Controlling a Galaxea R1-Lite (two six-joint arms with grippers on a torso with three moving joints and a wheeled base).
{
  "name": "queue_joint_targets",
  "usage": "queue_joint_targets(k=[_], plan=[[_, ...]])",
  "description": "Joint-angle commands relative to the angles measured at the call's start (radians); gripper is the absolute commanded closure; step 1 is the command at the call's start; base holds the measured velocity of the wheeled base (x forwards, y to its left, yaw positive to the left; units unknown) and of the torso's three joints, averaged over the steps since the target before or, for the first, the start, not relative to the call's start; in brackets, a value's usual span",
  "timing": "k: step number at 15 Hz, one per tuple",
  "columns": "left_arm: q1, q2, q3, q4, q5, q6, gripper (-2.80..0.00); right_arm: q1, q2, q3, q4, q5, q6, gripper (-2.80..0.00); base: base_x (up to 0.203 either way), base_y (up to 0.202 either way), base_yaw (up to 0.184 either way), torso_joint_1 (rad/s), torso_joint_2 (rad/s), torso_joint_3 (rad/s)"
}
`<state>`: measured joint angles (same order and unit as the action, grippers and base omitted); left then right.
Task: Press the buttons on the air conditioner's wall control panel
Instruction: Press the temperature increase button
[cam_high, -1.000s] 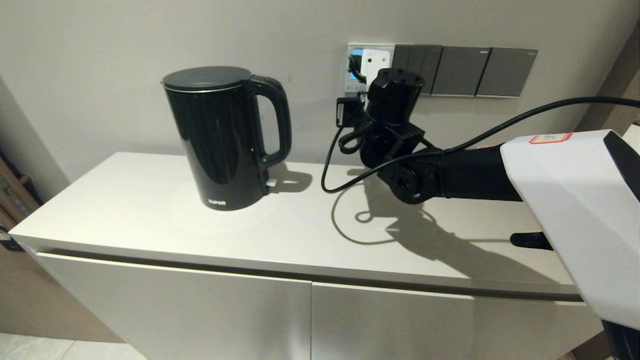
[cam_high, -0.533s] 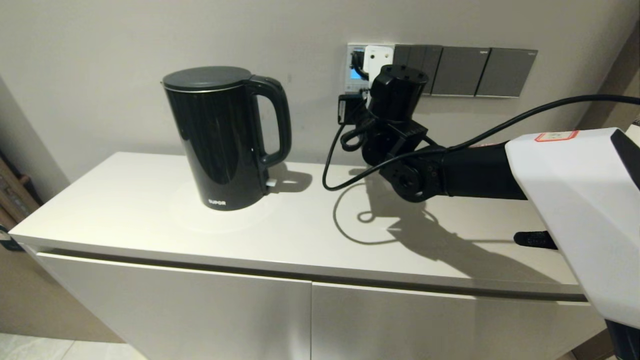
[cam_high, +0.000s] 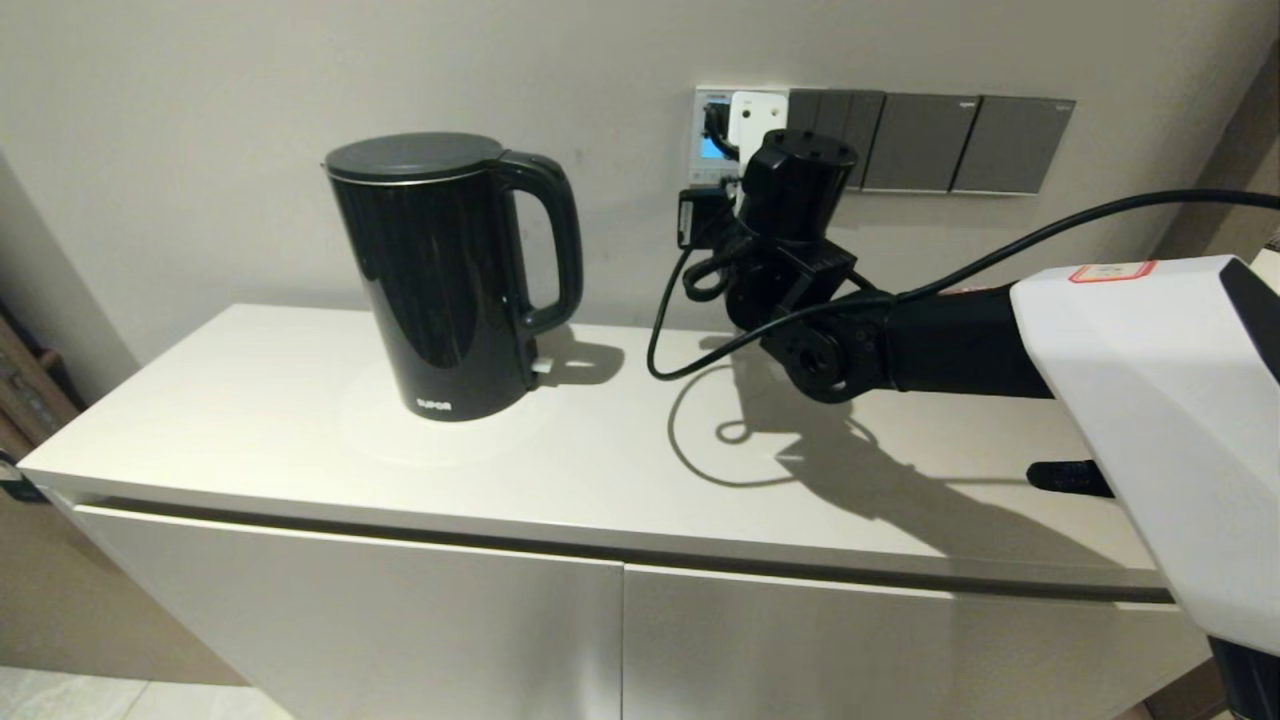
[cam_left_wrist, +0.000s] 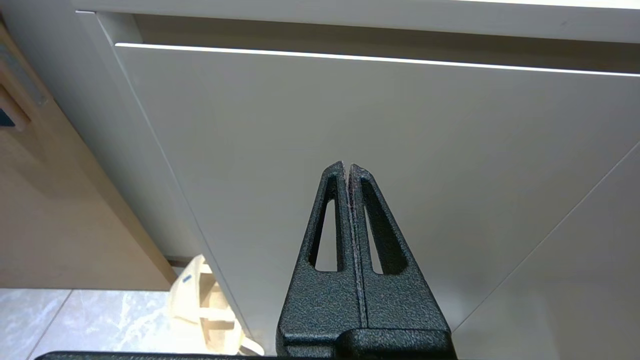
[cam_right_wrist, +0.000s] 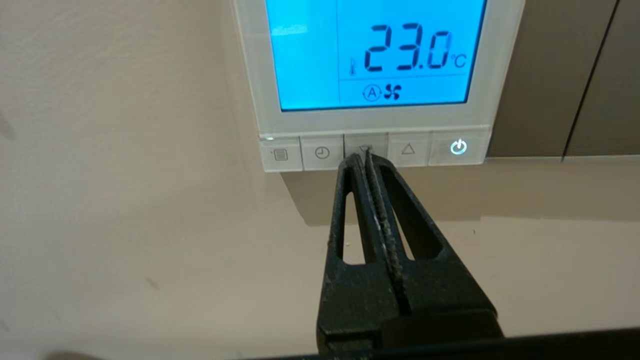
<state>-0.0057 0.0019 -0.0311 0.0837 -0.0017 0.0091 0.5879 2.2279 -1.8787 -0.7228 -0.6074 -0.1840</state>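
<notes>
The right pincer (cam_right_wrist: 361, 157), clenched empty, is at the wall control panel (cam_right_wrist: 245, 60) above the counter — tips on the middle of the buttons (cam_right_wrist: 366, 147) (press likely underway); left pincer (cam_left_wrist: 347, 170) clenched, parked.

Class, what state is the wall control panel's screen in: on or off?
On. The wall control panel has a blue-lit screen reading 23.0 °C, and its power symbol glows.

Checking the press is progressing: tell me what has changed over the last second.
The right gripper shifted slightly at the wall control panel; its shut tips now meet the middle one of the buttons. The kettle and the parked left gripper stayed put.
</notes>
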Motion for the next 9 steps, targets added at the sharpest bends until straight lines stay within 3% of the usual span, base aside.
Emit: queue_joint_targets(k=[1, 9], plan=[[0.000, 0.000, 0.000, 0.001, 0.000, 0.000, 0.00, -0.002, 0.007, -0.007, -0.004, -0.003, -0.005, 0.00, 0.000, 0.000, 0.000, 0.000, 0.00, 0.000], [0.000, 0.000, 0.000, 0.001, 0.000, 0.000, 0.00, 0.008, -0.010, 0.010, -0.007, -0.004, -0.003, 0.00, 0.000, 0.000, 0.000, 0.000, 0.00, 0.000]])
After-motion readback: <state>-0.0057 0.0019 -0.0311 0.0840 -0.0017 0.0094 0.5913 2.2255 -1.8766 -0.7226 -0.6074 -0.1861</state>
